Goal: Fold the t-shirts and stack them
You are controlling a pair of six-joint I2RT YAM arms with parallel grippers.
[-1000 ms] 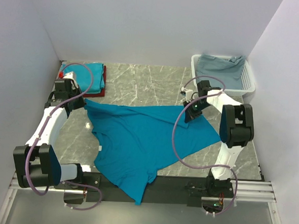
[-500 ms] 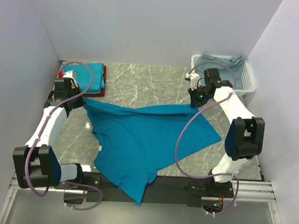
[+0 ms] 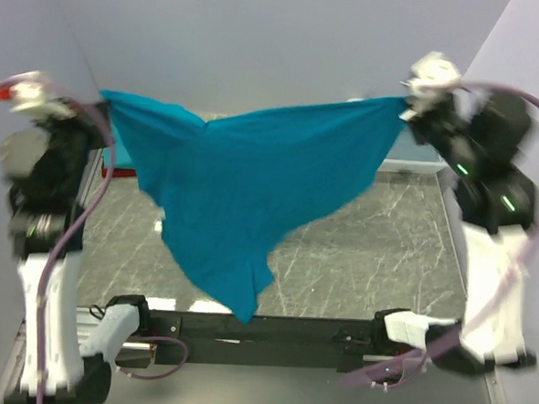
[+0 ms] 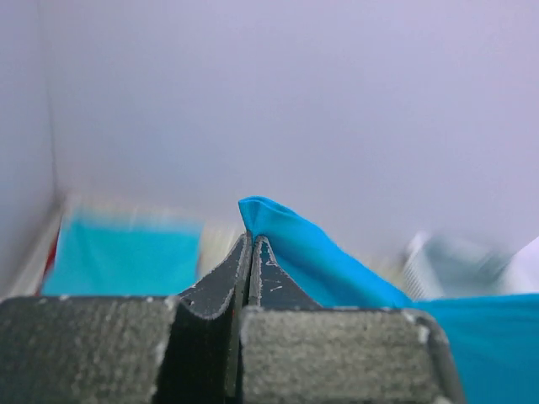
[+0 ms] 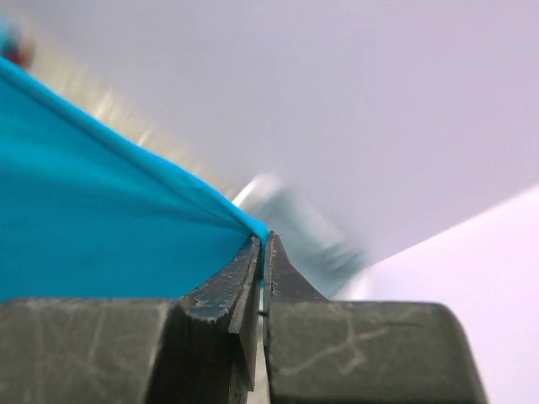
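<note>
Both arms hold the teal t-shirt (image 3: 253, 173) high above the marble table (image 3: 376, 254), stretched between them. The left gripper (image 4: 251, 246) is clenched on one corner of the cloth and the right gripper (image 5: 262, 246) is pinched tight on the opposite corner, while the rest sags to a loose point below. This looks like the spreading step before folding. The next move calls for lowering both corners evenly so the shirt lands flat rather than bunched.

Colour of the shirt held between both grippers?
Plain bright teal-blue t-shirt, clearest from the top external view.
</note>
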